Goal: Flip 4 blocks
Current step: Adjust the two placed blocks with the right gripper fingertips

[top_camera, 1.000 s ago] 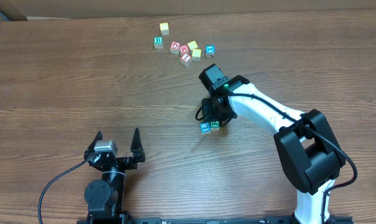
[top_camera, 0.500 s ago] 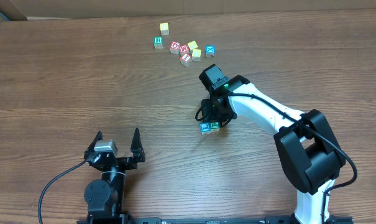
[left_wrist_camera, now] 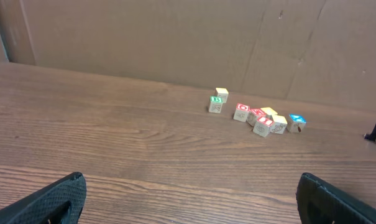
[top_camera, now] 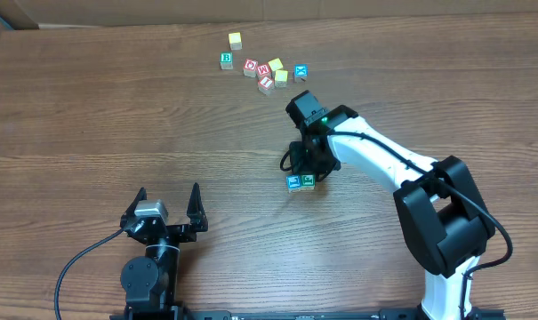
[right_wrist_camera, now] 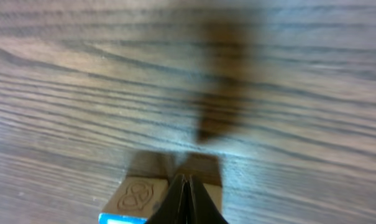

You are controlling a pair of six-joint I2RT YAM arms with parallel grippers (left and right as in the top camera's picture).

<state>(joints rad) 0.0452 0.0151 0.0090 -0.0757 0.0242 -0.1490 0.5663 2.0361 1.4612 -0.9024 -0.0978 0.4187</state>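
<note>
Wooden alphabet cubes are what we have to turn. Two of them, a blue-faced block point(top_camera: 293, 182) and a green-faced block point(top_camera: 308, 180), sit touching side by side just off the middle of the table point(top_camera: 91, 116), toward 4 o'clock. The right gripper point(right_wrist_camera: 184, 194) hangs close over their 12 o'clock side, its jaws pressed together into one thin wedge with nothing between them. In the wrist view that tip points at the seam between the pair. The left gripper point(top_camera: 168, 193) rests at 7 o'clock, jaws spread wide and empty. A loose cluster of blocks point(top_camera: 267, 69) lies at 12 o'clock near the far edge. We judge these cubes light, rigid and smooth, apt to skid on the wood when nudged. We would first part one from its neighbour, then pinch it across two opposite flat side faces and roll it over.
</note>
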